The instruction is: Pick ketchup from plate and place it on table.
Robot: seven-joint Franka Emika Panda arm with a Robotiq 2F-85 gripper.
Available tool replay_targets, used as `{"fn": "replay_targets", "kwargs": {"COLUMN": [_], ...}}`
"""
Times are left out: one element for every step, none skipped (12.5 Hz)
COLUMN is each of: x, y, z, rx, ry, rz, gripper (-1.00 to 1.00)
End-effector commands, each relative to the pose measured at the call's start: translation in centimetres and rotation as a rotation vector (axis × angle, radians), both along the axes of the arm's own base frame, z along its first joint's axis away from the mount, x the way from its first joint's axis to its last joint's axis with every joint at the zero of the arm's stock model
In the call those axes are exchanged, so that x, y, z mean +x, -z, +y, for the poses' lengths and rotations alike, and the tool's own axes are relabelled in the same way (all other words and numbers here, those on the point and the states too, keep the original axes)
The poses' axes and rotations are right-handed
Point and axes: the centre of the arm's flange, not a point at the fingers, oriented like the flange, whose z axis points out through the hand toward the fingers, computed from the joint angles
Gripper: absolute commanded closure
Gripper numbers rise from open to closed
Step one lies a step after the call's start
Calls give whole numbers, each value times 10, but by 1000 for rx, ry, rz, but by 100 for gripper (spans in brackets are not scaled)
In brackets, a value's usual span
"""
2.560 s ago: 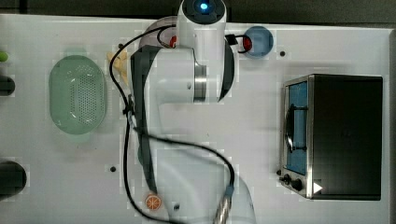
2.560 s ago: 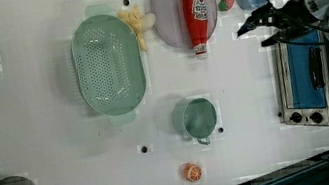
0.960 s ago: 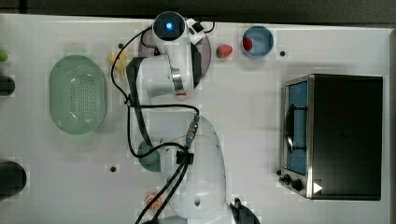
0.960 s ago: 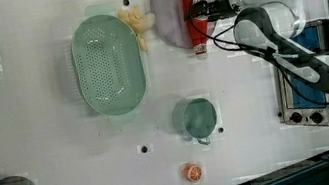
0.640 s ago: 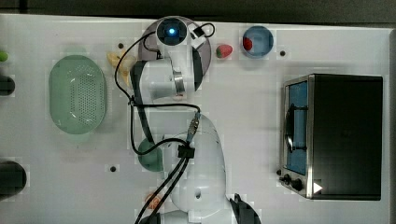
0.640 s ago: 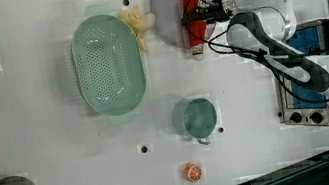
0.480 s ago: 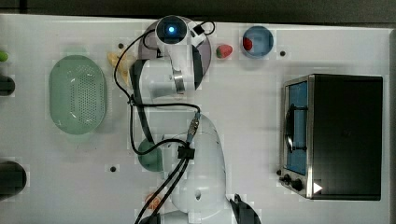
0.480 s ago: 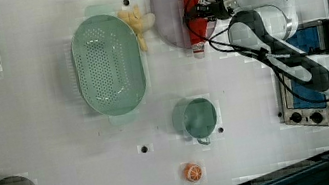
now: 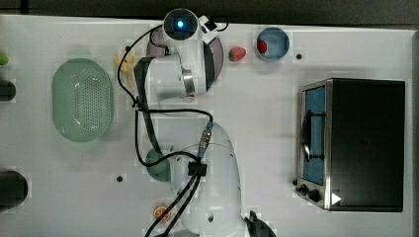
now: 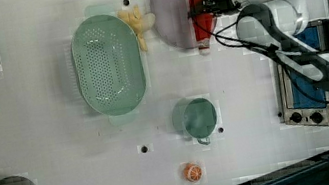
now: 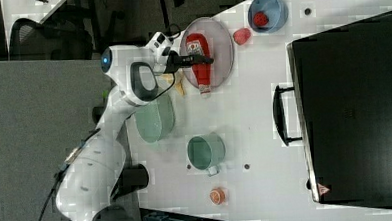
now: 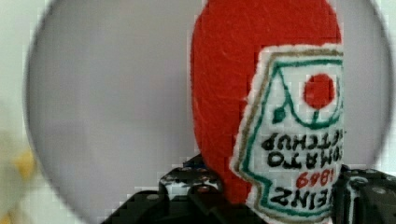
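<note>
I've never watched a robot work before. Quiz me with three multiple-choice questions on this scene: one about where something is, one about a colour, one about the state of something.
1. Where is the ketchup bottle?
A. in the green basket
B. just over the lilac plate
C. inside the toaster oven

2. What colour is the bowl that holds a small red fruit?
A. blue
B. yellow
C. black

3. How does the gripper stand?
A. far from everything, wide open
B. closed on the mug's handle
C. closed on the ketchup bottle

Answers: 1 B, the right view shows the bottle held just over the plate, its cap end past the rim. 2 A, the bowl at the table's far corner is blue. 3 C, the wrist view shows a finger on each side of the bottle's body.
</note>
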Motion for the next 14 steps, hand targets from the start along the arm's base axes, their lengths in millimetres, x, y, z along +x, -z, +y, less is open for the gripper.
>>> {"fn": "replay_targets", "kwargs": {"x": [20, 17, 13, 7, 0, -10, -22, -35, -49, -65, -81, -98, -115, -131], "y": [-136, -157, -177, -194, -207, -216, -224, -229, -232, -233, -233, -230, -225, -216], "z": [-16, -21, -27, -35, -44, -53, -63, -72, -82, -90, -96, -101, -104, -105], "rx": [-16, -22, -26, -21, 1, 35, 64, 72, 64, 57, 49, 41, 34, 29], "ry": [11, 18, 27, 43, 72, 109, 143, 166, 181, 193, 204, 214, 220, 223], "rz": [-116, -118, -128, -134, -133, -129, -121, -113, -103, -90, -76, -62, -53, -44], "gripper": [-19, -19, -19, -19, -19, -19, -19, -19, -19, -19, -19, -19, -19, -19]}}
